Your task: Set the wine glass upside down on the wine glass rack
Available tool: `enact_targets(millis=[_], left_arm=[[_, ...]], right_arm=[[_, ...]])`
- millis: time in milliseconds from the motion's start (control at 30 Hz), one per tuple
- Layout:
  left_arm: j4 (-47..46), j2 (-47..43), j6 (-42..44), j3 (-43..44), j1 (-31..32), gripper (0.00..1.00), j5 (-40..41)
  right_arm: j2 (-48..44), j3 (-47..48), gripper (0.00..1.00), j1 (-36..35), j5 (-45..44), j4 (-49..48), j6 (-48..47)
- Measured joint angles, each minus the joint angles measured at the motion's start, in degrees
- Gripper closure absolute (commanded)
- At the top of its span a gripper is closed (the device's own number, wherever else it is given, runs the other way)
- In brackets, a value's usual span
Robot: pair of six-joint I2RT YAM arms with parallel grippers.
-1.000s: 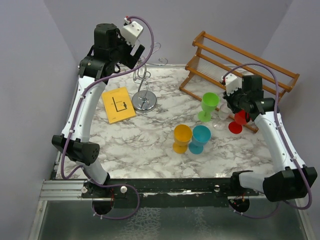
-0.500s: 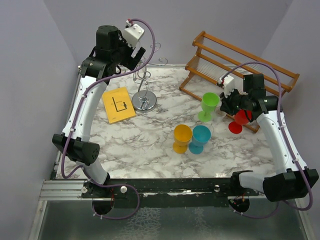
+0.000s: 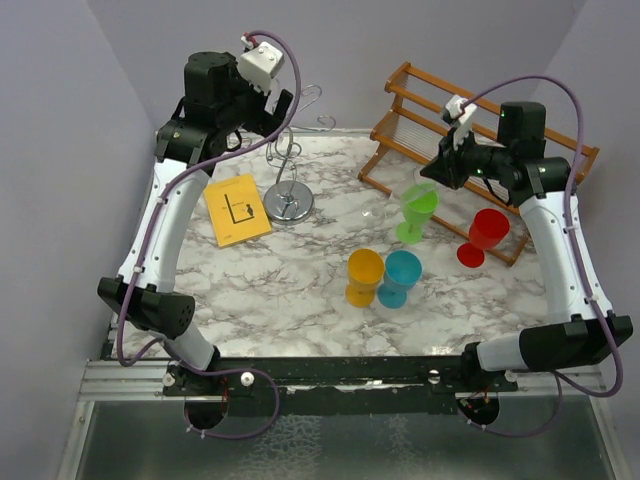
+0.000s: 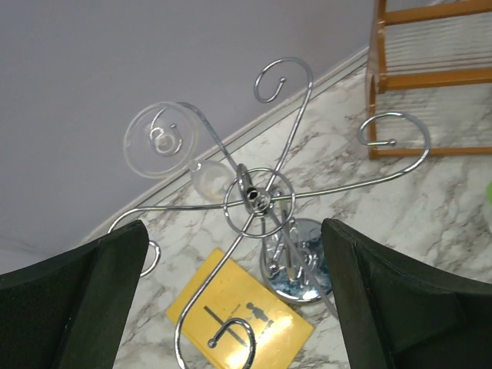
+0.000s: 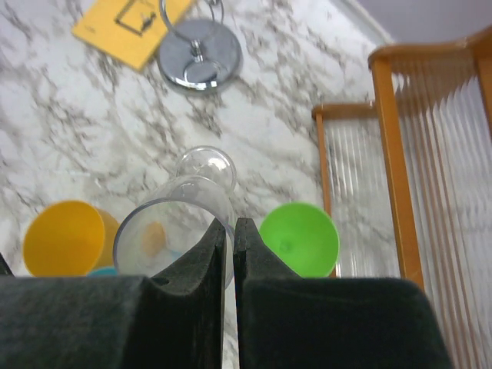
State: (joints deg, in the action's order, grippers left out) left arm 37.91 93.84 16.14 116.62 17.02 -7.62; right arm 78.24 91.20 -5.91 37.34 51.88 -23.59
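Wine glass [image 5: 178, 231]: clear, lifted off the desk [image 3: 300, 290], tipped on its side, in the air near the green cup [image 3: 418, 210], well apart from the rack.
Right tool [image 5: 233, 227]: pressed together on the glass's rim wall.
Wine glass rack [image 4: 257, 198]: chrome, upright at the desk's far left, its disc base just beside a yellow card [image 3: 237, 208].
Hung glass [image 4: 163, 138]: clear, upside down on one scroll arm.
Left tool [image 4: 234, 231]: spread wide, gripping nothing, above the rack's top.
Nearby: yellow cup [image 3: 363, 275] and blue cup [image 3: 402, 275] side by side; red cup [image 3: 485, 235] by the wooden rack [image 3: 480, 130].
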Motion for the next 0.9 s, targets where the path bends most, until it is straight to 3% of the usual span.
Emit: enact_targets(millis=[200,433,700,900], left_arm=[[-2.58,-0.74,-8.48,-0.37,0.07,0.05,-7.76],[-6.67,-0.50,-21.14,0.63,0.11,0.17,-16.92],[-13.46,3.54,-35.36,1.01,0.74,0.21,-25.20],[-15.04,5.64,-41.64,-1.27,1.01,0.37,-27.78]], right_arm=[[3.54,7.89,0.98,0.00,4.70,-6.43,7.98],[4.02,13.40,0.98,0.00,3.91,-16.44,19.30],[5.51,19.47,0.98,0.00,3.61,-20.44,28.98],[5.66,21.31,0.98,0.00,3.65,-20.48,32.39]])
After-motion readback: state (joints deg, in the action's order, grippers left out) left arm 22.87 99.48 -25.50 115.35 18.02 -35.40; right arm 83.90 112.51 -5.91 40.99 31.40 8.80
